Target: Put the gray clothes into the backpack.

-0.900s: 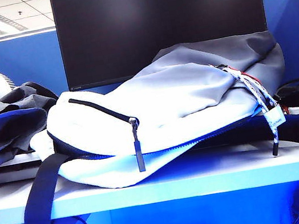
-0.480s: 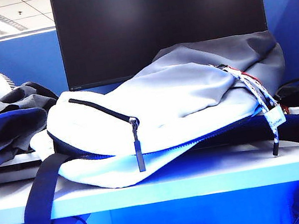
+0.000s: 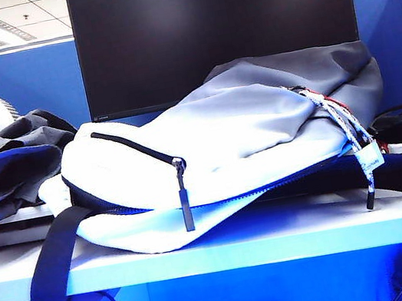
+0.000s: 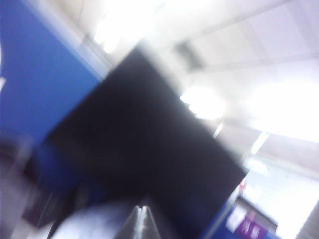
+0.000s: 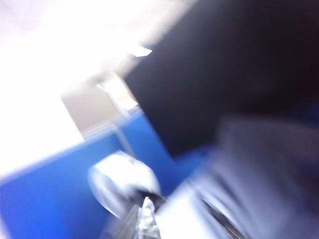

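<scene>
From the exterior view, the white backpack lies on its side on the surface, gray end panel up and black strap hanging over the edge, while the gray clothes, crumpled dark fabric with a bright blue part, sit beside it. The blurred left wrist view shows the left end effector pinched together and empty, pointing at the dark monitor. The blurred right wrist view shows the right end effector likewise closed on nothing, aimed toward the backpack and a white fan.

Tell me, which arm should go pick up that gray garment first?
Probably left. The gray clothes lie left of the backpack, that arm's side. Both grippers, left and right, are shut and hold nothing.
</scene>
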Available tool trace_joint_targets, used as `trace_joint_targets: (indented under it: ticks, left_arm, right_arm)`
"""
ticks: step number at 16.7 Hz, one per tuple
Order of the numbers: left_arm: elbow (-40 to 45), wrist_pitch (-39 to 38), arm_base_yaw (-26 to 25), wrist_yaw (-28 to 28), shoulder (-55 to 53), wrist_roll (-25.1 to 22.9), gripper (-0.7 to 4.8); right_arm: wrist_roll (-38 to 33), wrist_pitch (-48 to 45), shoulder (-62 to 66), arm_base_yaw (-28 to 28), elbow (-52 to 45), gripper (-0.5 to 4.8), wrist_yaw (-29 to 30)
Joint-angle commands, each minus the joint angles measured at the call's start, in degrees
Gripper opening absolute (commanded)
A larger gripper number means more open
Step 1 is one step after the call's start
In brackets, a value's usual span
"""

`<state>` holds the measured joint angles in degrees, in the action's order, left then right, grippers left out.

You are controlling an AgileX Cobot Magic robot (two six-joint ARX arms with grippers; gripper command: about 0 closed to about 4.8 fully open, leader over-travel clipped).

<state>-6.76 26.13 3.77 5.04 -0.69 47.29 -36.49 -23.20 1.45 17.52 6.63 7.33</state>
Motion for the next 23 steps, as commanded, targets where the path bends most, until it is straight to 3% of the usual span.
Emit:
trace_joint_targets:
  ticks: [1,3,4,5,6,8,10,12,14,16,18,19,23]
  left_arm:
    - [-8.41,-0.5,-0.02,1.84,-5.44,-9.6,-0.05]
    - [-15.52,-4.26,-0.07,3.28,-12.28,-28.94,-0.05]
    - [-18.73,-7.54,-0.13,0.09,-15.65,-37.94,-0.05]
    - [-22.01,-10.19,-0.15,-4.81,-20.48,-46.21,-0.05]
    - [-24.02,-10.99,-0.15,-6.69,-24.94,-50.07,-0.05]
    - [-25.73,-11.54,-0.13,-10.64,-32.02,-54.9,-0.05]
    - [-25.77,-12.15,-0.04,-10.97,-40.13,-56.92,-0.05]
    - [-25.77,-11.8,-0.17,-11.93,-47.34,-56.94,-0.05]
    - [-25.77,-7.67,-0.76,-11.87,-54.58,-56.76,-0.04]
    - [-25.77,-2.78,-0.9,-11.93,-59.1,-57.18,-0.04]
    - [-25.81,0.22,-1.64,-11.89,-61.16,-57.09,-0.04]
    - [-25.79,1.64,-1.66,-12.04,-62.49,-56.89,-0.04]
    - [-25.79,6.97,-2.82,-12.55,-68.85,-56.15,-0.04]
  right_arm:
    - [2.49,-1.07,6.03,3.89,8.52,-0.06,-3.32]
    - [5.27,-1.05,15.47,5.84,17.14,-0.05,-5.6]
    - [5.7,-0.83,21.22,6.43,21.53,-0.05,-4.55]
    - [9.33,-0.02,29.88,7.17,27.5,-0.05,0.07]
    - [12.44,1.64,37.66,7.93,32.83,-0.02,4.28]
    - [16.48,4.72,51.69,10.84,41.33,0.32,7.28]
    - [22.99,7.91,67.56,15.15,49.22,0.71,7.21]
    - [23.43,9.79,79.32,17.92,53.79,2.94,6.82]
    - [24.57,11.65,88.87,20.85,55.67,4.79,6.29]
    - [30.64,13.57,91.47,24.87,55.67,4.79,3.5]
    - [41.83,14.4,91.49,28.76,55.67,4.79,-8.87]
    - [46.12,13.57,92.35,29.73,55.69,4.79,-11.3]
    - [47.45,13.05,97.68,29.97,55.76,4.79,-14.71]
